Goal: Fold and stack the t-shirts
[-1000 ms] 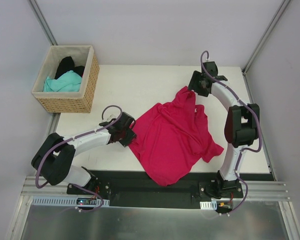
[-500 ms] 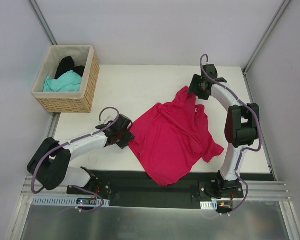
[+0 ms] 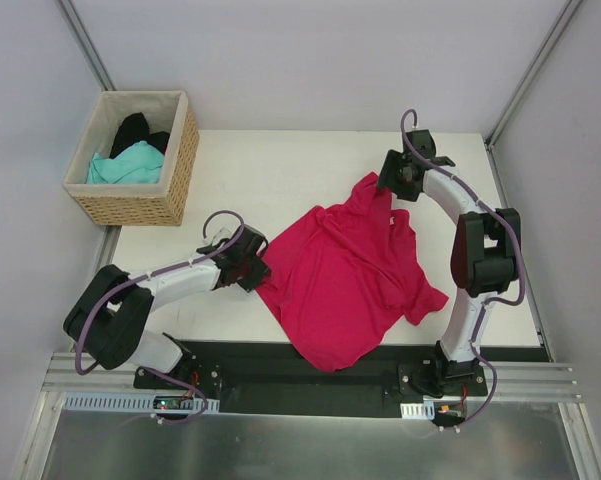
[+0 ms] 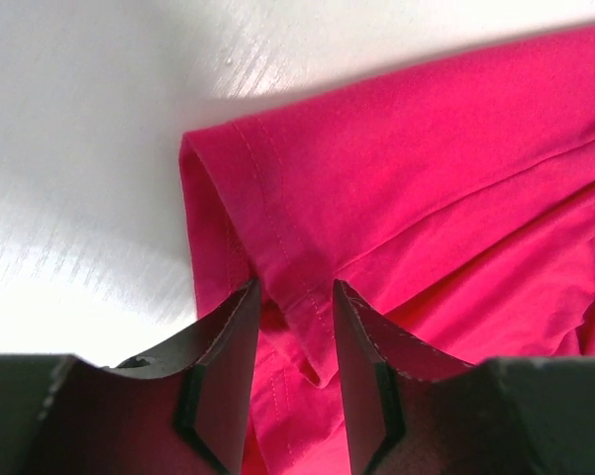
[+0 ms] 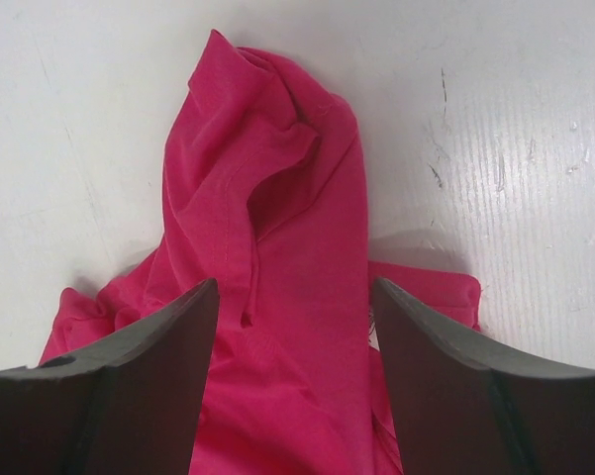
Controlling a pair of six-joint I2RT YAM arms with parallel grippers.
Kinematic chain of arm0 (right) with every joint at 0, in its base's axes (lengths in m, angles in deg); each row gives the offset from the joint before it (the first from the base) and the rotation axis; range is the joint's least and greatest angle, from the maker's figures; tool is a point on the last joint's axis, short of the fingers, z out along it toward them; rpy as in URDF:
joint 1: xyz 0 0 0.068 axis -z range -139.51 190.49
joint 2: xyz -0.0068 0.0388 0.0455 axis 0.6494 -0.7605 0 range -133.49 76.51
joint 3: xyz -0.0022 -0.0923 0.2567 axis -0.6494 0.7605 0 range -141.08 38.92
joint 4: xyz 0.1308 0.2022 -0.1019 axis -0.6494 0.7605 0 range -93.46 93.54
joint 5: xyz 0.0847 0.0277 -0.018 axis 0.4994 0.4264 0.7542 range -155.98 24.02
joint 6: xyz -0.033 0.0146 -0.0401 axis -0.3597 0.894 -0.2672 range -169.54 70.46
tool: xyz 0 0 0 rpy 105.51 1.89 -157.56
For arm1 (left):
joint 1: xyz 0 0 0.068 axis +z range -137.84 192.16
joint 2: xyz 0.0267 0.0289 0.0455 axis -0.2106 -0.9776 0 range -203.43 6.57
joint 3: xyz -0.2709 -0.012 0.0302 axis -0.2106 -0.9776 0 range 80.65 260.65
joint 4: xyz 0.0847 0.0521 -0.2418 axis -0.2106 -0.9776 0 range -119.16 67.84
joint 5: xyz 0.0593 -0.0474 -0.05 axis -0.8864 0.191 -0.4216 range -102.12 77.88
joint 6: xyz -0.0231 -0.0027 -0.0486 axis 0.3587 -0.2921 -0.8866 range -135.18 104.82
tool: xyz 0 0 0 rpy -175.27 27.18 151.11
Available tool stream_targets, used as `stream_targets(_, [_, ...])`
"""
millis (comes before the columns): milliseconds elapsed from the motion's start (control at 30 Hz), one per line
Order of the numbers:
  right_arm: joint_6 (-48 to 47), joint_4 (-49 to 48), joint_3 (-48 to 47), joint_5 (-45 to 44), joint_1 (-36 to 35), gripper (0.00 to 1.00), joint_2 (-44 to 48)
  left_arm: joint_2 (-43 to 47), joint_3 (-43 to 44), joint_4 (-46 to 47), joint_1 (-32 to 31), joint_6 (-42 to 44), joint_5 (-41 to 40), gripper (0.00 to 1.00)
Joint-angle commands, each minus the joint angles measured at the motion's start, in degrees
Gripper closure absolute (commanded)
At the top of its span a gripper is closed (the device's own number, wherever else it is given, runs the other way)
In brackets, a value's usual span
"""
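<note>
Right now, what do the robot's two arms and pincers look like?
Both the left arm and right arm have white tubes between bulky black joints, with a thin purple cable looping along each. The left pincer and right pincer each have two dark, tapering, wedge-shaped fingers.

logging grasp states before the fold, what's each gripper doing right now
Left gripper: narrowed around the crimson shirt hem; grip cannot be told.
Right gripper: open above the shirt, holding nothing.

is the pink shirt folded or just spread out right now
Spread out, not folded: the pink shirt lies loose and wrinkled across the table, its near edge over the black strip at the front.
</note>
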Motion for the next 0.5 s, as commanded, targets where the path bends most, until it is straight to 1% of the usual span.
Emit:
stream_targets(0, [-0.37,-0.27,0.45,-0.13,-0.11,0.34,3.35,-1.25,2.12,1.58,0.59,1.83,-1.86,0.66])
stream_targets(200, [-0.37,-0.27,0.27,-0.39,-0.11,0.33,3.35,-2.66,1.69,2.28,0.59,1.66,-1.68,0.7])
stream_targets(267, [-0.28,-0.18,0.27,-0.56,-0.2,0.34,3.27,-2.75,1.34,2.81,0.59,1.13,-2.11,0.76])
stream_targets(300, [-0.37,-0.26,0.18,-0.74,-0.2,0.34,3.18,-2.57,0.98,3.07,0.59,1.04,-2.55,0.83])
stream_targets(433, [-0.81,0.08,-0.52,-1.36,-0.11,0.34,2.92,-0.99,0.98,3.16,1.99,2.97,-3.7,0.99])
stream_targets(467, [-0.81,0.26,-0.78,-1.27,-0.11,0.34,2.74,0.14,0.89,3.16,2.7,4.1,-3.44,1.0])
